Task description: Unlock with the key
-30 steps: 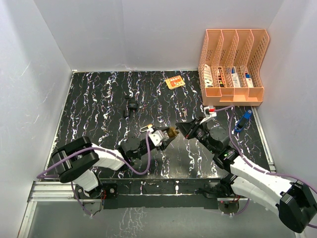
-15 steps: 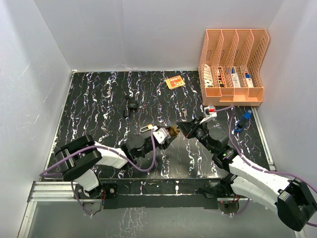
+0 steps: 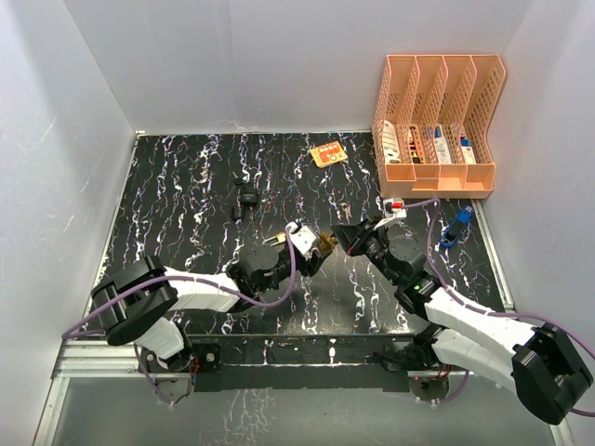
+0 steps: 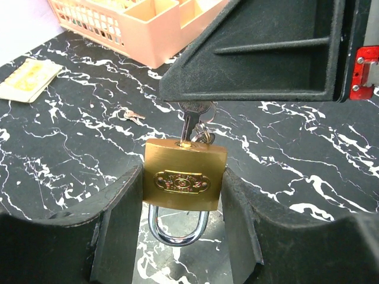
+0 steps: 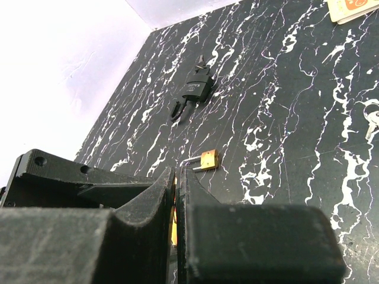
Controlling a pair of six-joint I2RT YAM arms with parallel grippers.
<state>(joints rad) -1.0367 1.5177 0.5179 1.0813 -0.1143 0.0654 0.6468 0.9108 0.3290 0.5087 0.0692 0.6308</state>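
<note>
My left gripper [image 4: 180,190] is shut on a brass padlock [image 4: 185,174], one finger on each side of its body. The steel shackle [image 4: 176,229] points toward the wrist and is closed. A silver key [image 4: 192,121] stands in the keyhole on the far face. My right gripper [image 5: 176,180] is shut on the key's head, its black fingers [image 4: 260,53] just beyond the lock. In the top view the padlock [image 3: 323,243] sits between the left gripper [image 3: 314,247] and the right gripper [image 3: 342,238], mid-table.
A smaller brass padlock [image 5: 204,160] lies on the black marbled table [image 3: 186,204], close to the left. A black padlock [image 3: 246,200] lies further back. Spare keys [image 4: 131,114], an orange card [image 3: 327,154], a blue object [image 3: 456,226] and an orange file organizer [image 3: 437,121] are at the right.
The left gripper has carried the padlock slightly farther from the bases and closer to the right gripper. The right gripper has shifted a little the same way.
</note>
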